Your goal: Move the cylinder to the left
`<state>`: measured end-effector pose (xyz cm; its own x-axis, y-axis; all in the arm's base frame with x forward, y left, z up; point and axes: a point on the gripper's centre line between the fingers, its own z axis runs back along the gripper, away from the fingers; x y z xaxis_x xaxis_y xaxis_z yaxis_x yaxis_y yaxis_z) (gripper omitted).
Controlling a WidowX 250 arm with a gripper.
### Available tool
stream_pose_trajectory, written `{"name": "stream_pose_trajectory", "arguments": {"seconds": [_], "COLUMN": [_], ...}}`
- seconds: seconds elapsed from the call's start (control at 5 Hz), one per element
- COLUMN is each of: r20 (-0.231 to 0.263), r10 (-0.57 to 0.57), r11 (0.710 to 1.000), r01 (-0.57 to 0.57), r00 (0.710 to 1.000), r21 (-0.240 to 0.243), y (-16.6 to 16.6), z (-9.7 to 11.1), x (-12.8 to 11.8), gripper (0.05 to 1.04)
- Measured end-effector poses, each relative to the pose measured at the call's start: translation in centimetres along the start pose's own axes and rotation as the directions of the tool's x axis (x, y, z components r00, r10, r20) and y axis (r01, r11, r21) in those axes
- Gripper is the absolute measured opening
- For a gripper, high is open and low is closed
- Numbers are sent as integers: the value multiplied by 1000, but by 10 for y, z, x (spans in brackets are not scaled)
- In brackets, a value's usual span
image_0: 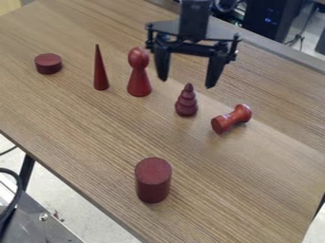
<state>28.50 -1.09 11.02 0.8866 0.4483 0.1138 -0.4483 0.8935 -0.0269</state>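
Six pieces stand or lie on one table. Tall cylinder: one. Flat disc: one (two cylinders, really, if squat one counts). Smooth cone: one. Round-headed pawn: one. Ringed, pointed piece: one. Spool-shaped piece: one.

cylinder plain maroon. disc dark red. cone dark red. round-headed piece red. tiered piece maroon. spool-shaped piece orange-red. hand black. counter brown, shows fine wood-grain streaks. floor pale grey.
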Motion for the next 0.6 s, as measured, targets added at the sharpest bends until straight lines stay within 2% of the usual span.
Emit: {"name": "stream_pose_trajectory", "arguments": {"seconds": [0.2,0.4,0.6], "r20": [-14,-29,-33], "r10": [33,80,81], "r11": [999,997,997], "r01": [-32,-80,-81], "r00": [999,996,996], "r21": [16,10,1], "y": [14,40,64], "z": [10,20,27], "x": [-13,-23,-36], "gripper": [997,997,997]}}
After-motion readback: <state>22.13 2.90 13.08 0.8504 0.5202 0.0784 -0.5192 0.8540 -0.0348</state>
